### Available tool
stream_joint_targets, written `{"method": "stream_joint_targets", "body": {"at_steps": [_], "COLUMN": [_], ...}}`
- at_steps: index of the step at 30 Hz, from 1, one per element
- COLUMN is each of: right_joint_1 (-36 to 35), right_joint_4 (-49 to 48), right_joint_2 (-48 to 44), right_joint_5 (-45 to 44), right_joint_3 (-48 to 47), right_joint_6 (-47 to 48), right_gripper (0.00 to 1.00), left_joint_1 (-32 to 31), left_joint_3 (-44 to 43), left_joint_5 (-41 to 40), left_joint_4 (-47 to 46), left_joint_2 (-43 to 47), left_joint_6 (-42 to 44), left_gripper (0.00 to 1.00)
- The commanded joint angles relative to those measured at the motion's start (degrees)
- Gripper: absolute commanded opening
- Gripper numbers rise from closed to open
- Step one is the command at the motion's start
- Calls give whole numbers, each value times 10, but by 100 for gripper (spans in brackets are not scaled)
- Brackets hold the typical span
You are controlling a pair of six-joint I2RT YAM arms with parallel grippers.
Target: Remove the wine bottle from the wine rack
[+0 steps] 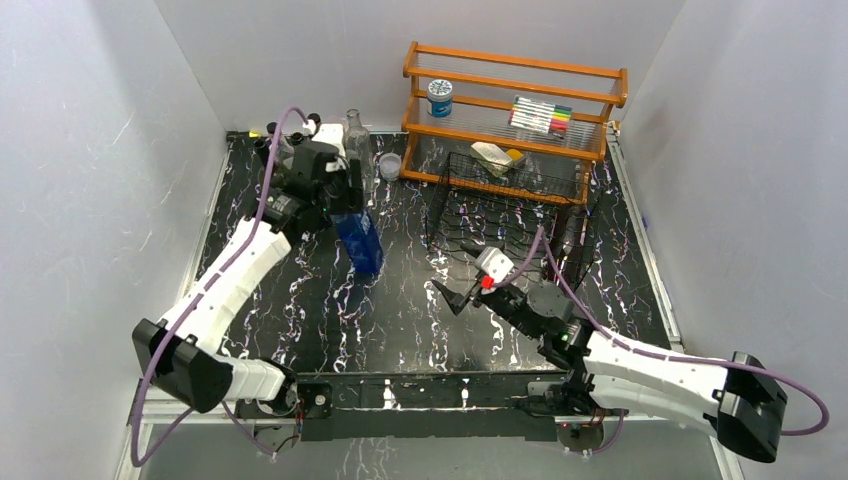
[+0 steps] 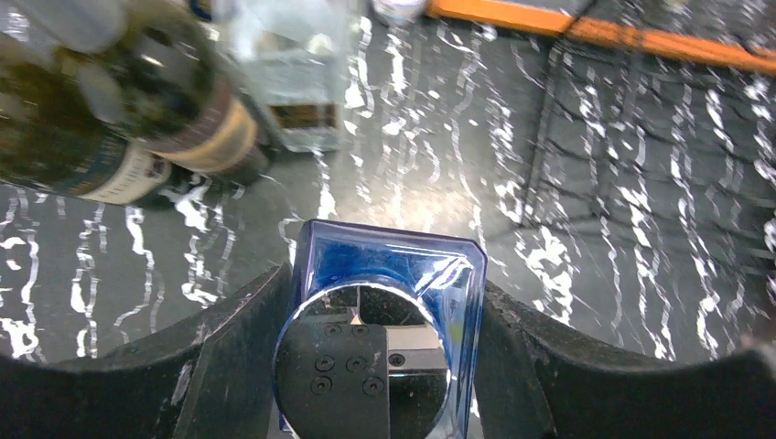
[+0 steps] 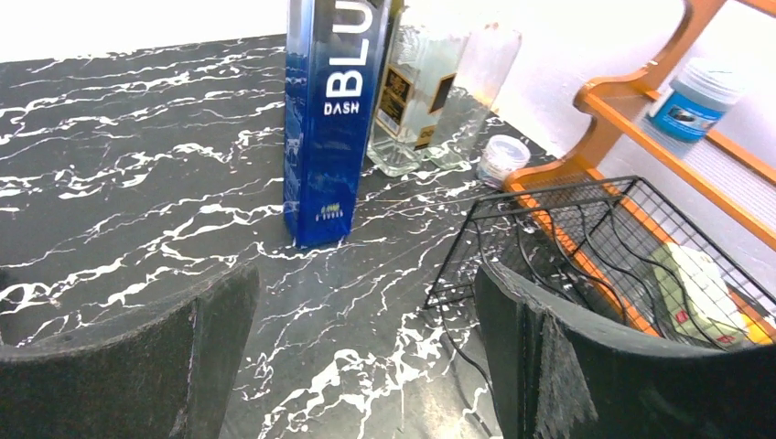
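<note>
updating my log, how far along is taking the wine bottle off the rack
Mostly done, it seems: the tall blue square glass bottle is being carried upright over the black marbled table, left of the low black wire-mesh rack, whose visible slots hold no bottle. In hand: the left gripper is closed around the bottle's top. The right gripper is open, holding nothing. Left: setting the bottle down and letting go.

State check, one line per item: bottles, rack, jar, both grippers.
blue bottle: carried upright over the table, off the rack
wine rack: on the table, blue bottle not in it
left gripper: shut on the blue bottle's top
right gripper: open, empty
clear bottle: upright, behind the blue bottle
jar: lid on, on the orange shelf
</note>
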State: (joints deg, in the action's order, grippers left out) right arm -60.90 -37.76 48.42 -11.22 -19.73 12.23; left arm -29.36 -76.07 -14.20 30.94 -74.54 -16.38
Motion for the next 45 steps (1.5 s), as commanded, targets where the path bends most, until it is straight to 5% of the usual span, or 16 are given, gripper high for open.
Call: {"method": "stream_joint_targets", "body": {"at_steps": [1,10,27,31,35,37,41,45], "right_joint_1": [-3,-2,-3,-3,-3,-2,-2,-2], "right_joint_4": [65,110,119,127,210,261,317,397], "right_joint_2": [-57,-138,-136,-135,-117,-114,-107,-68], "right_joint_5": [-47,-68,-70,-52,-30,-45,-264,-368], "right_joint_3": [-8,27,30,26,-38,-69,-140,-209], "right_joint_6": [14,8,-2,-3,-9,-24,-161,-140], "right_gripper": [98,98,98,98,98,98,98,98], "left_joint_1": [62,94,95,95,95,95,94,94], "left_joint_3": [-63,-101,-106,-70,-49,-59,-90,-22], "left_joint_5": [18,14,-18,-24,-21,-15,4,85], "left_joint_4": [-32,-83,-135,-136,-129,-108,-53,-79], "left_joint_2": [-17,-95,-110,-99,-67,-51,-10,76], "left_joint_6": [32,74,147,139,123,124,98,13], "left_gripper": [19,17,17,38,85,96,98,98]}}
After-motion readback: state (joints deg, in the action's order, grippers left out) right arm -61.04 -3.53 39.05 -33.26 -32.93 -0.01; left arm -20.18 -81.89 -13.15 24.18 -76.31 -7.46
